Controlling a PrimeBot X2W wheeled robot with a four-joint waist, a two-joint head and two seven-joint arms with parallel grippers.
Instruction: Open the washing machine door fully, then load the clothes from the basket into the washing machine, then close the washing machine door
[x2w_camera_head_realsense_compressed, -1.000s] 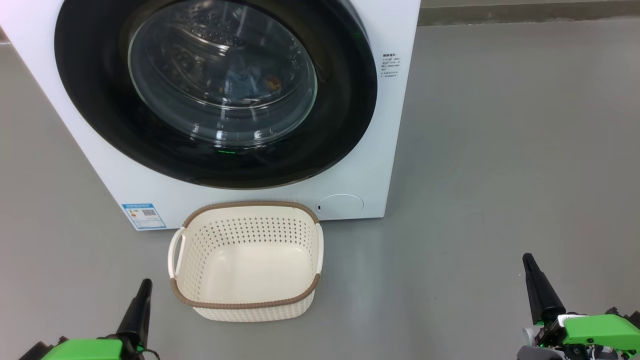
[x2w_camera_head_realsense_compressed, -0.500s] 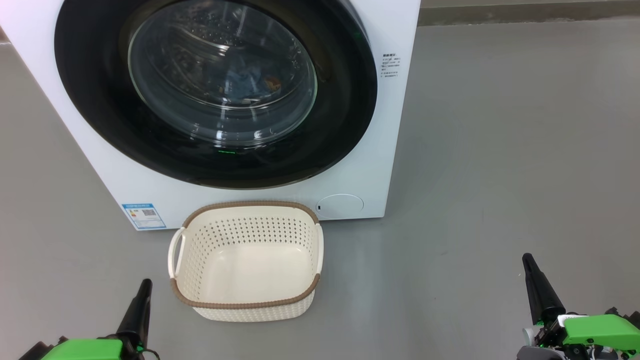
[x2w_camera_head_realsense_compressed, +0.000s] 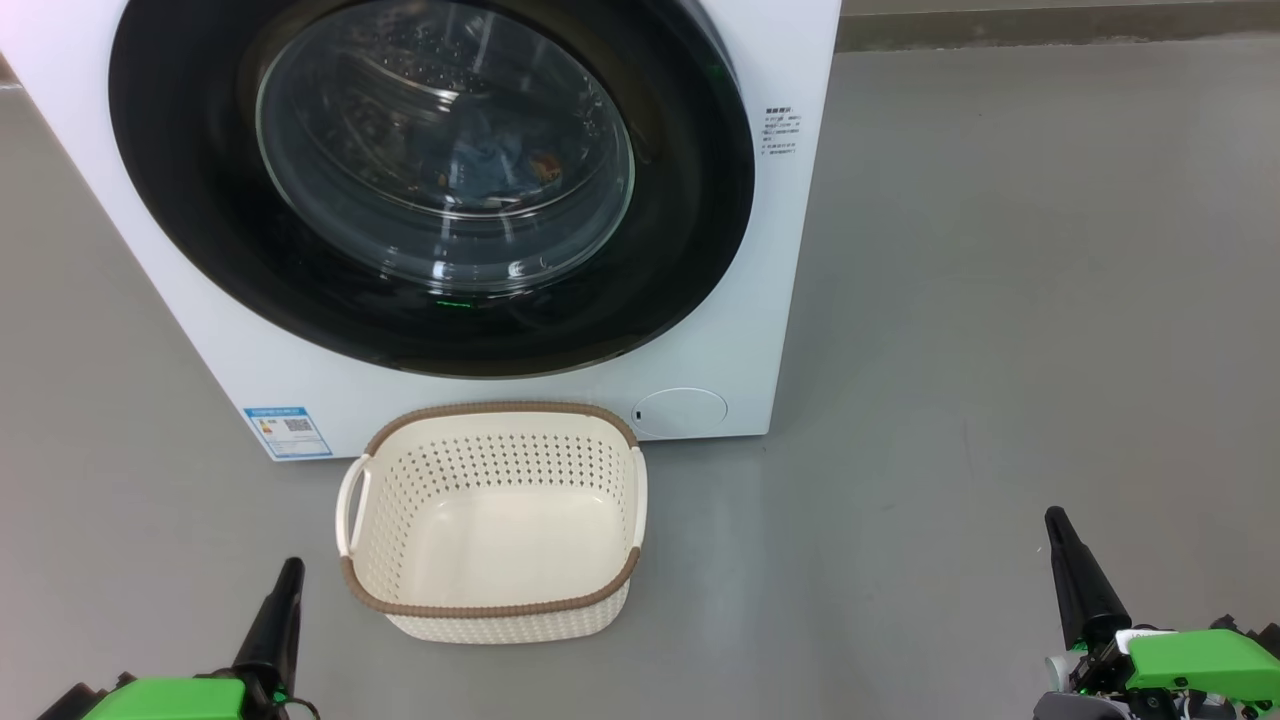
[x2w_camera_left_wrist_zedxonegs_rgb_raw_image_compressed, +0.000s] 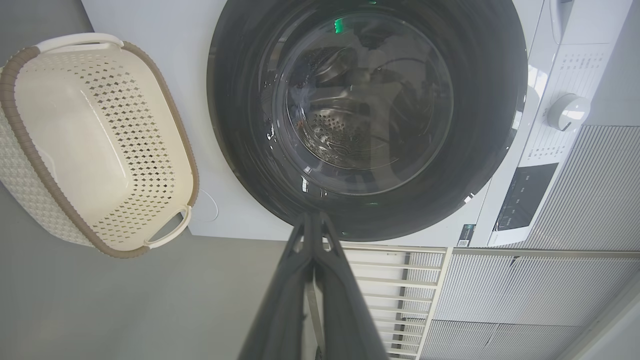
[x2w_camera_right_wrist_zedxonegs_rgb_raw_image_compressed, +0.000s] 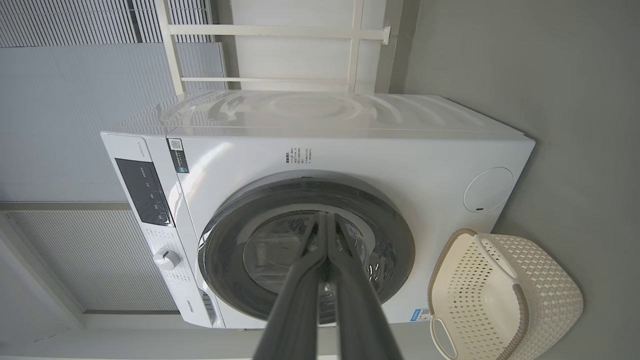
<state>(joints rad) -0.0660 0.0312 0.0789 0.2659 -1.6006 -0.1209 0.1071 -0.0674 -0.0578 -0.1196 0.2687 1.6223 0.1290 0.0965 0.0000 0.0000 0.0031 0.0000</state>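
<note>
Door (x2w_camera_head_realsense_compressed: 440, 275) sitting closed on washer (x2w_camera_head_realsense_compressed: 790, 250) | clothes (x2w_camera_head_realsense_compressed: 500, 165) lying inside washer | basket (x2w_camera_head_realsense_compressed: 490, 608) standing before it | left tool (x2w_camera_head_realsense_compressed: 292, 566) and right tool (x2w_camera_head_realsense_compressed: 1052, 516) sitting pinched narrow, gripping nothing

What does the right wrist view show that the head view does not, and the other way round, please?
The right wrist view adds the top of the washing machine, its dark control panel and dial. The head view adds the clothes lying behind the glass, and the left end effector, shut. Both share the closed washing machine door, the empty basket, the round cover and the shut right end effector.
</note>
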